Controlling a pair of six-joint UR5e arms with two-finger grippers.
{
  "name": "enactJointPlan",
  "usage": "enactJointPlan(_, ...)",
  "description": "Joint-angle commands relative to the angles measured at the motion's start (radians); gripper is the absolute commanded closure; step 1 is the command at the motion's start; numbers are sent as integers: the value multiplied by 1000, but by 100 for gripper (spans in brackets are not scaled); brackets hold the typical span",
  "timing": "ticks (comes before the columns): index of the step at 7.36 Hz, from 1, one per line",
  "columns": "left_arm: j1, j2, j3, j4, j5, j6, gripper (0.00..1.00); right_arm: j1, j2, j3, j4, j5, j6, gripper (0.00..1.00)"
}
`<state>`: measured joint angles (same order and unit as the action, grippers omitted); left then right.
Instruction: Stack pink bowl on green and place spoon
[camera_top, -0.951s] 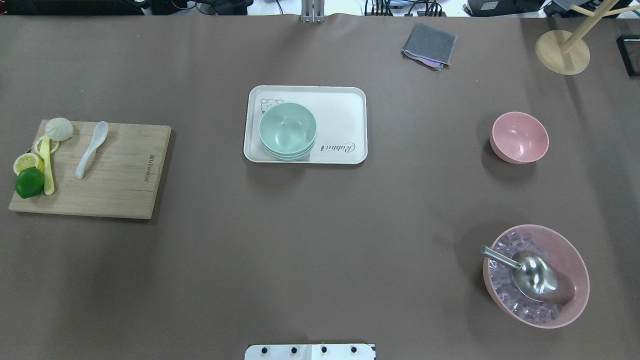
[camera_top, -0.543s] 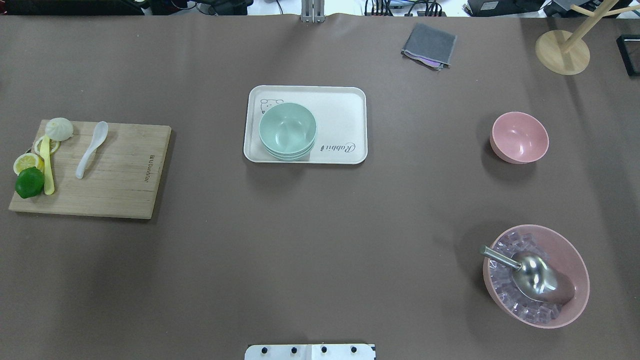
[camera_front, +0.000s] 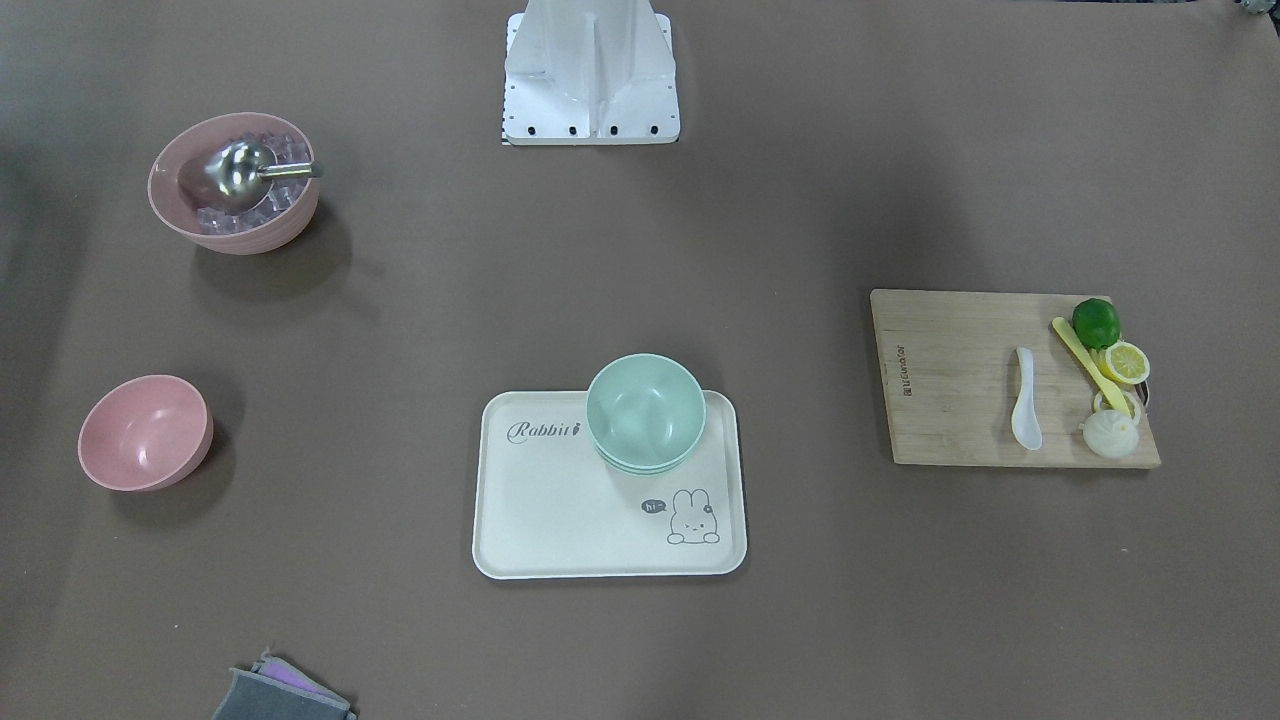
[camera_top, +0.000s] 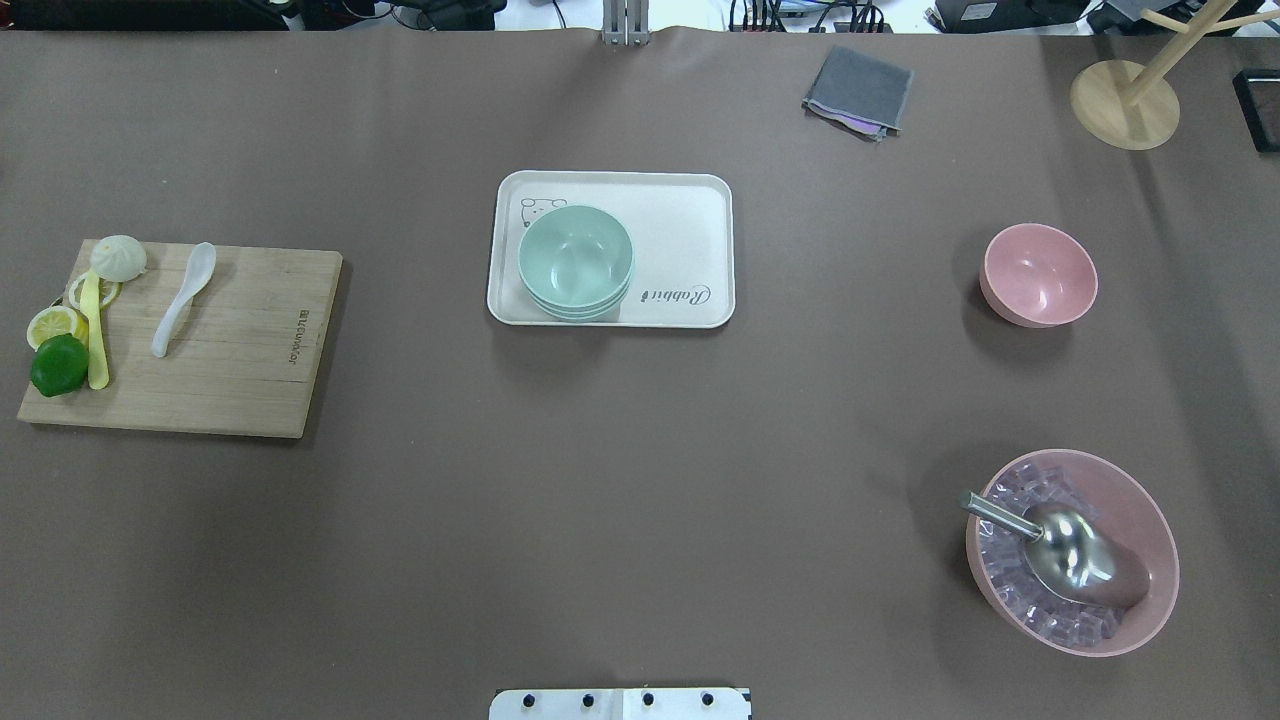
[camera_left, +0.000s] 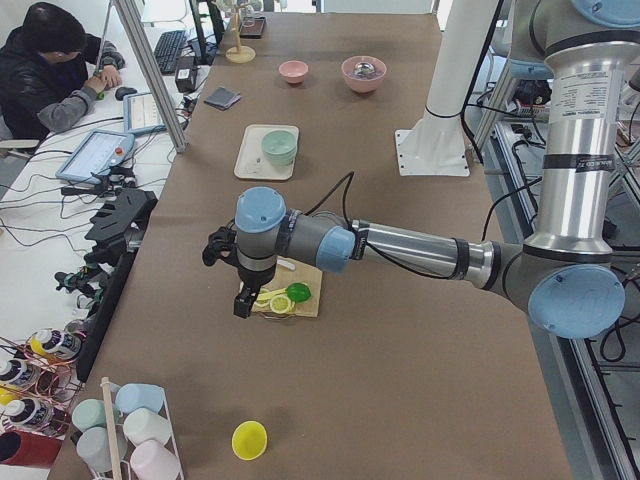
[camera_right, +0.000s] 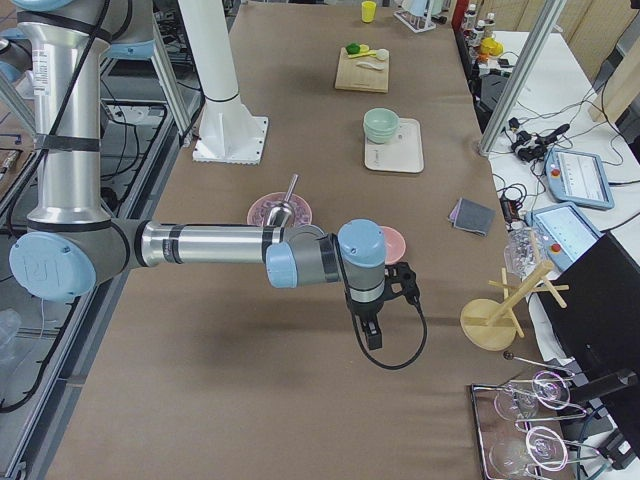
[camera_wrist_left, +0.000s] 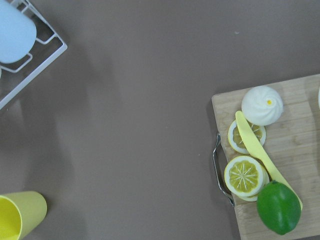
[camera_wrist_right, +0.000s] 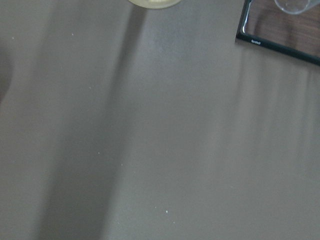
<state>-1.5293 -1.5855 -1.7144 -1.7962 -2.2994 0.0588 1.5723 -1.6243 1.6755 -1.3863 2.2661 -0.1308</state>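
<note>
Seen from overhead, the green bowls are nested on the left part of a white tray at mid-counter. The pink bowl stands upright and empty at 3 o'clock from them, well apart. The white spoon lies at 9 o'clock on a cutting board, beside a yellow knife, a lime and a bun. At 4 o'clock, a larger pink bowl holds ice and a metal scoop.

The left end effector hangs above the board's outer end. The right end effector hangs over bare counter near the pink bowl. For both, released or clenched cannot be told.
</note>
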Motion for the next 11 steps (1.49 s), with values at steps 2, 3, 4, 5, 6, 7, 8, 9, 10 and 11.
enactJointPlan(2, 0, -31, 42, -222, 64, -57, 2, 0, -25, -31, 248, -5, 108, 0)
enactJointPlan(3, 0, -30, 42, -277, 61, -72, 2, 0, -25, -77, 341, 1, 109, 0)
enactJointPlan(4, 0, -30, 44, -335, 61, -136, 2, 0, -17, -92, 377, 4, 111, 0)
enactJointPlan(5, 14, -53, 45, -344, 58, -202, 2, -3, -14, -82, 391, 18, 131, 0)
enactJointPlan(6, 53, -85, 59, -342, 61, -203, 2, -26, -3, -80, 391, 39, 219, 0)
enactJointPlan(7, 67, -83, 87, -373, 58, -205, 2, -78, 18, -85, 395, 38, 376, 0)
enactJointPlan(8, 96, -88, 113, -390, 58, -233, 2, -160, 52, -79, 397, 33, 519, 0)
enactJointPlan(9, 115, -112, 137, -391, 58, -278, 2, -238, 88, -82, 398, 14, 634, 0)
enactJointPlan(10, 119, -123, 141, -391, 57, -313, 2, -274, 98, -83, 400, -14, 651, 0)
enactJointPlan(11, 133, -154, 145, -390, 58, -317, 2, -279, 98, -85, 411, -16, 652, 0)
